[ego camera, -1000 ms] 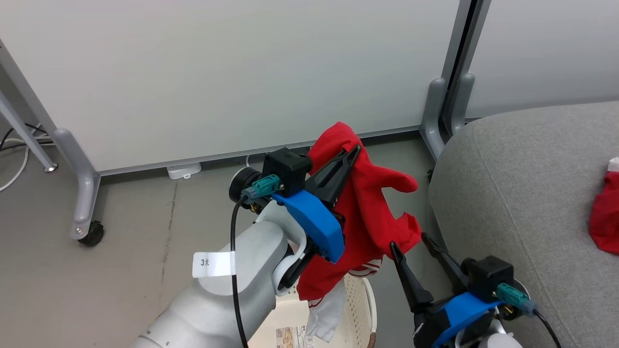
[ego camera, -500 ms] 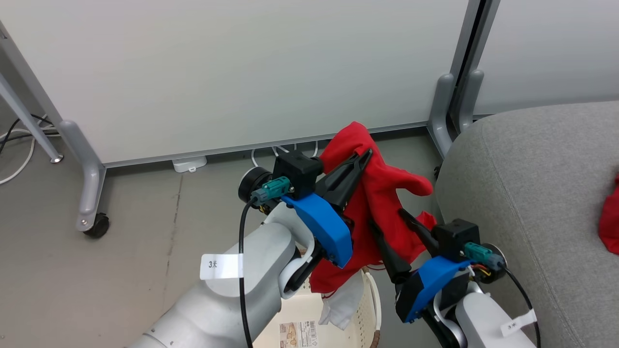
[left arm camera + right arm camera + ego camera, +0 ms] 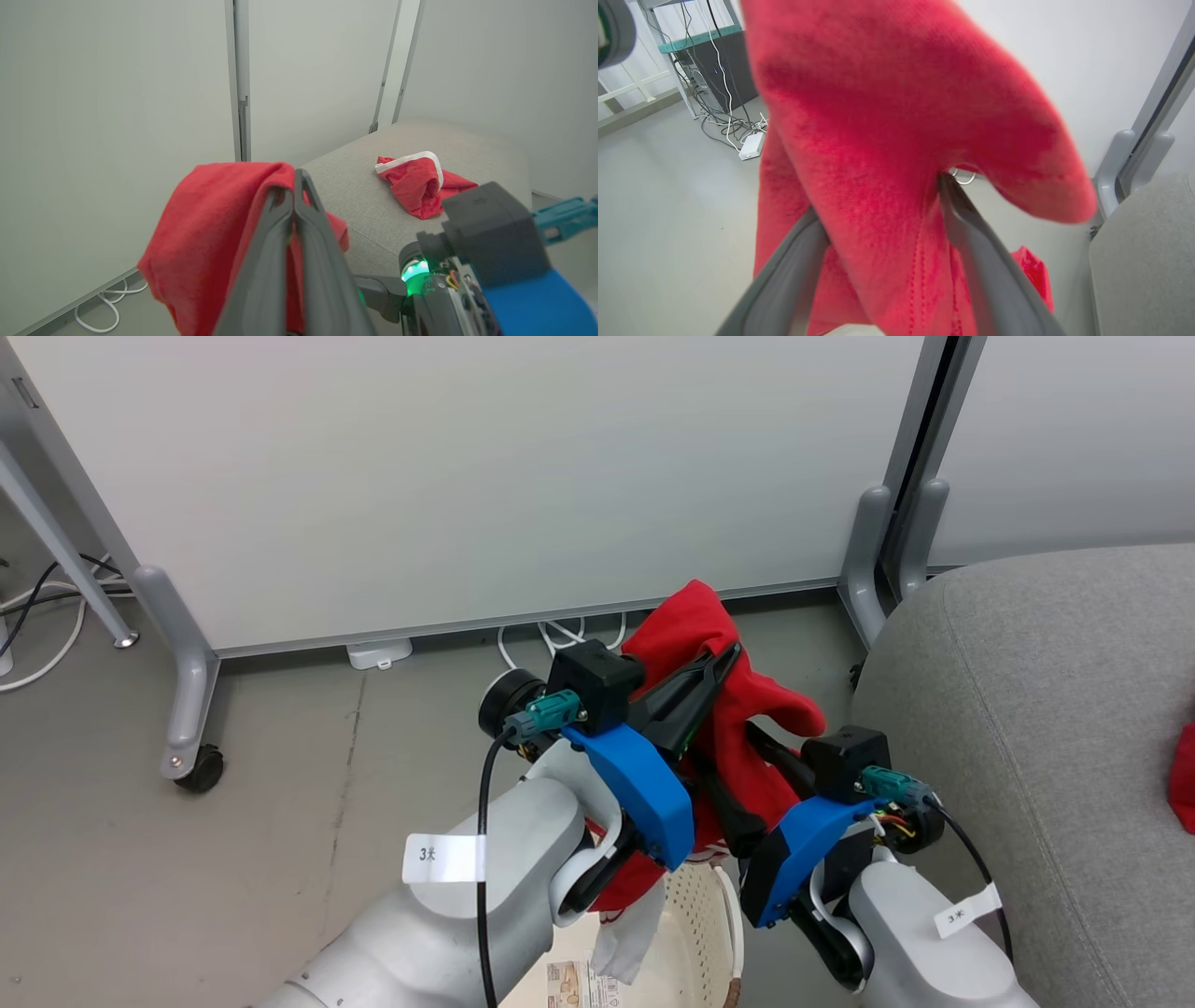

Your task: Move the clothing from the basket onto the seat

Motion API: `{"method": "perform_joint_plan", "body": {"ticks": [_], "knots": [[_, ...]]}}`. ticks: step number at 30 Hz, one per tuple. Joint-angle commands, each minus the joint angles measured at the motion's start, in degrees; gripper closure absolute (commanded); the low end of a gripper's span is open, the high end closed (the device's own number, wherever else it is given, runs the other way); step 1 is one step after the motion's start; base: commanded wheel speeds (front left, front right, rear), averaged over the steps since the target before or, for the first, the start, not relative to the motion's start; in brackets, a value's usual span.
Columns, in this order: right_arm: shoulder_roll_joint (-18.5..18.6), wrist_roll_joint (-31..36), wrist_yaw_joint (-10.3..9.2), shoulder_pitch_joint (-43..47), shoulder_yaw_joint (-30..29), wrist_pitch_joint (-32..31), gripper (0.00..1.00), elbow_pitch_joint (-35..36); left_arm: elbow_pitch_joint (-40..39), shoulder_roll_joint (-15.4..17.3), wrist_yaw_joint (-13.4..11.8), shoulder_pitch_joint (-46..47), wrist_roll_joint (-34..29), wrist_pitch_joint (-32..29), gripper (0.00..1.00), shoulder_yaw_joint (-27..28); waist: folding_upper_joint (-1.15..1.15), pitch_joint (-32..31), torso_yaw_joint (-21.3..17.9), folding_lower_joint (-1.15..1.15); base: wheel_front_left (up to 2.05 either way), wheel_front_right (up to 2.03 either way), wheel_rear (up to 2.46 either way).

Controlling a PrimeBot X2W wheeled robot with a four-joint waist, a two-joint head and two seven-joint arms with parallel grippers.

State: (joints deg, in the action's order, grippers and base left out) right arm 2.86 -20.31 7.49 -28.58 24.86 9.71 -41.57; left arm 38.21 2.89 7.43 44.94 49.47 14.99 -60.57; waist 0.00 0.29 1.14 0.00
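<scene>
While the left jaws are pressed together, pinching the upper fold of a red garment [image 3: 686,625], the cloth hangs above the basket [image 3: 695,919], near the seat [image 3: 1055,728]. Right jaws spread wide, one finger on either side of the hanging cloth. On the seat cushion lies a second red garment [image 3: 416,184], white-trimmed.

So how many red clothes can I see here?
2. One red garment hangs pinched in the left fingers above the basket; the open right fingers straddle it. The other garment lies on the seat. The basket may hide more.
</scene>
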Motion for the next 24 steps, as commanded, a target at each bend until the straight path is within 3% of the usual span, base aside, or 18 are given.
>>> {"method": "perform_joint_plan", "body": {"ticks": [1,2,3,4,5,24], "knots": [[0.05,-1.07,0.01,-1.14,0.99,0.53,0.00,-0.92,-0.15,0.00,0.05,0.88,0.47,0.29,1.00,-0.31,0.00,-0.09,-0.02,0.00,0.00,0.00,0.00],[0.05,-1.85,0.01,-1.55,1.70,0.62,0.00,-1.47,-0.15,0.00,0.05,0.90,0.45,0.29,1.00,-0.43,0.00,-0.15,-0.02,0.00,0.00,0.00,0.00],[0.05,-2.42,0.01,-1.96,2.30,0.76,0.58,-2.01,-0.13,0.00,0.05,0.93,0.56,0.29,1.00,-0.54,0.00,-0.19,-0.03,0.00,0.00,0.00,0.00],[0.05,-2.93,0.01,-2.29,2.84,1.01,0.74,-2.55,-0.09,0.00,0.05,0.93,0.68,0.29,1.00,-0.58,0.00,-0.25,-0.05,0.00,0.00,0.00,0.00],[0.05,-3.45,0.01,-2.52,3.36,1.27,1.00,-3.04,-0.05,0.00,0.05,0.91,0.75,0.29,1.00,-0.63,0.00,-0.32,-0.09,0.00,0.00,0.00,0.00],[0.05,-8.33,0.01,-5.42,8.23,4.53,1.00,-8.10,1.60,0.01,0.05,0.78,0.98,0.29,1.00,-0.18,0.00,-0.79,-1.22,0.00,0.00,0.00,0.00]]}}
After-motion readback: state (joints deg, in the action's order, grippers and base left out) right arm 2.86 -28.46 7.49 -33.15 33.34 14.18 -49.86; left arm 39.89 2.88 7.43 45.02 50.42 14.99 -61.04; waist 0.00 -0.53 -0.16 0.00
